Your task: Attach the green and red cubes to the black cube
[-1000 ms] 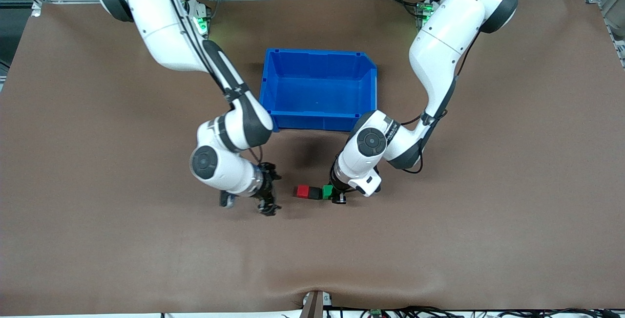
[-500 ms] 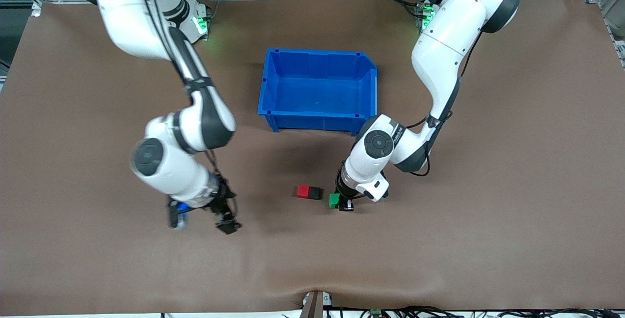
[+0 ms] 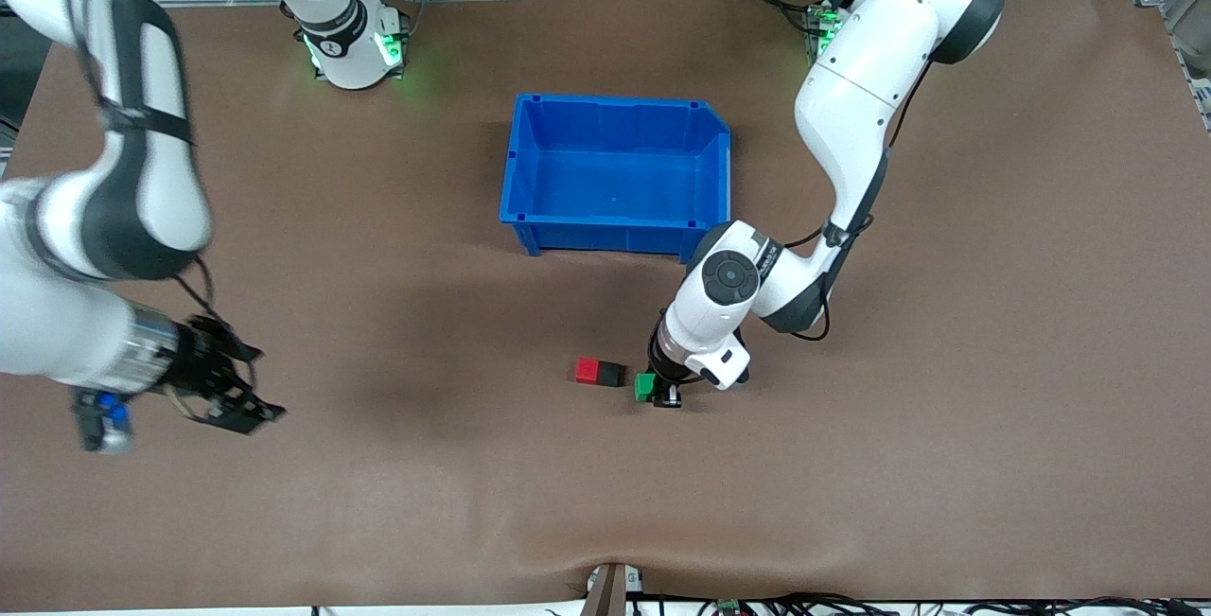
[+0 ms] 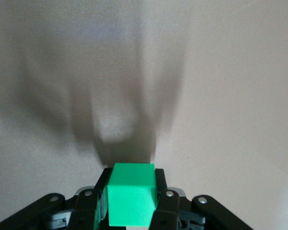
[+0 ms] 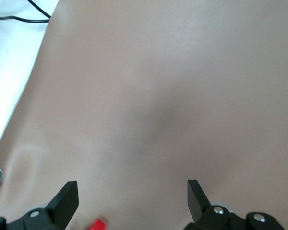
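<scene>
The red cube (image 3: 587, 370) and the black cube (image 3: 611, 374) sit joined side by side on the brown table, nearer to the front camera than the blue bin. My left gripper (image 3: 659, 391) is shut on the green cube (image 3: 646, 387) and holds it low, close beside the black cube with a small gap, toward the left arm's end. In the left wrist view the green cube (image 4: 131, 201) fills the space between the fingers of the left gripper (image 4: 132, 175). My right gripper (image 3: 257, 385) is open and empty over bare table toward the right arm's end. It also shows in the right wrist view (image 5: 132, 191), with a bit of the red cube (image 5: 98, 224) at the edge.
An empty blue bin (image 3: 615, 236) stands at the table's middle, farther from the front camera than the cubes. The left arm's elbow (image 3: 728, 277) hangs over the table close to the bin's corner. The table's edge and a cable (image 5: 19, 19) show in the right wrist view.
The right arm has swung away from the cubes toward its own end of the table, gripper open. The left gripper has drawn the green cube off the black cube, then held still.
</scene>
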Robot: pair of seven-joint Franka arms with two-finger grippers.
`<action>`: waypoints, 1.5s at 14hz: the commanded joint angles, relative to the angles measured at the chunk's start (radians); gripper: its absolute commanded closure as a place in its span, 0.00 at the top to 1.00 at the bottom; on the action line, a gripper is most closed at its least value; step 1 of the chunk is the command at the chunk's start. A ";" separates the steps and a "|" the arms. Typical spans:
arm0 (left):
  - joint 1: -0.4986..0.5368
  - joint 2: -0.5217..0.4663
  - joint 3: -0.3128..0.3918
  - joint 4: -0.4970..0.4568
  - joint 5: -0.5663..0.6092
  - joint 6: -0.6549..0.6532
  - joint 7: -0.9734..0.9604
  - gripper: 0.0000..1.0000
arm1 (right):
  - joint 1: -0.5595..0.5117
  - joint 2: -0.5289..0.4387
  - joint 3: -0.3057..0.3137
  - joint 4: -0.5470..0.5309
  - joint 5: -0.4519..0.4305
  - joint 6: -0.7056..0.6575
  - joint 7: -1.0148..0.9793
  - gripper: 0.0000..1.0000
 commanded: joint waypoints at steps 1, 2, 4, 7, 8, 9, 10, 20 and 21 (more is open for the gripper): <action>-0.019 0.043 0.006 0.064 0.011 0.001 0.013 0.00 | -0.051 -0.112 0.014 -0.024 -0.018 -0.137 -0.159 1.00; -0.026 0.050 0.009 0.075 0.011 -0.001 0.013 0.00 | -0.056 -0.140 0.011 -0.024 -0.042 -0.188 -0.263 1.00; -0.042 0.058 0.012 0.087 0.011 -0.004 0.013 0.00 | -0.057 -0.207 0.012 -0.027 -0.157 -0.318 -0.510 1.00; -0.049 0.074 0.014 0.106 0.011 -0.010 0.011 0.00 | -0.057 -0.281 0.014 -0.062 -0.217 -0.441 -0.755 1.00; -0.050 0.074 0.014 0.104 0.011 -0.024 0.011 0.00 | -0.059 -0.324 0.011 -0.102 -0.219 -0.423 -0.873 1.00; -0.059 0.075 0.014 0.103 0.013 -0.040 0.011 0.00 | -0.057 -0.358 0.006 -0.157 -0.223 -0.379 -0.967 1.00; -0.061 0.075 0.016 0.100 0.013 -0.063 0.009 0.00 | -0.059 -0.404 0.003 -0.228 -0.231 -0.323 -0.986 1.00; -0.081 0.070 0.014 0.100 0.010 -0.162 0.006 0.00 | -0.048 -0.605 0.048 -0.419 -0.361 -0.174 -0.994 1.00; -0.082 0.069 0.008 0.100 0.010 -0.162 0.006 0.00 | -0.045 -0.588 0.049 -0.373 -0.369 -0.211 -0.994 1.00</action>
